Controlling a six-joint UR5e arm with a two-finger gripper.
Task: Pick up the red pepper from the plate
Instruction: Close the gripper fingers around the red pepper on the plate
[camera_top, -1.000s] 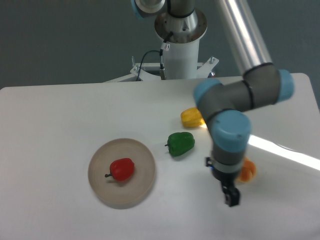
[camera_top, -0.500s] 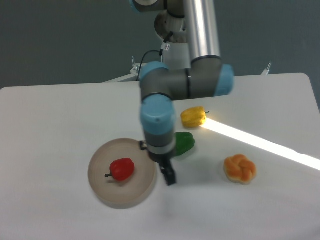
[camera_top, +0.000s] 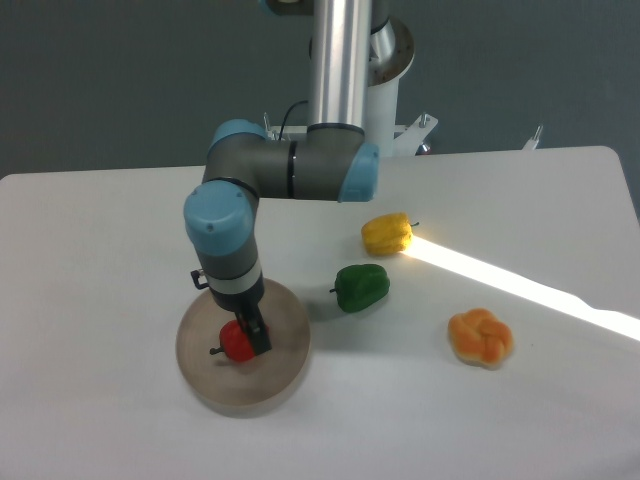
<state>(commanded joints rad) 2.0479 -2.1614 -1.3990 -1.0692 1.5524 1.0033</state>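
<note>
The red pepper (camera_top: 232, 344) lies on the round beige plate (camera_top: 283, 368) at the front left of the table, its dark stem pointing left. My gripper (camera_top: 257, 337) points down onto the pepper's right side, and its dark fingers cover part of the pepper. The fingers are seen edge-on as one dark bar, so I cannot tell whether they are open or closed on the pepper. The arm's blue-capped wrist (camera_top: 222, 225) hangs above the plate's far edge.
A green pepper (camera_top: 361, 287) lies right of the plate. A yellow pepper (camera_top: 387, 233) lies behind it. An orange bun-shaped toy (camera_top: 481, 337) sits at the right. The robot's base column (camera_top: 385, 95) stands at the table's back edge.
The arm has swung from the table's right side leftward past the green pepper. The gripper now stands over the plate at the red pepper. The pepper and plate have not moved.
</note>
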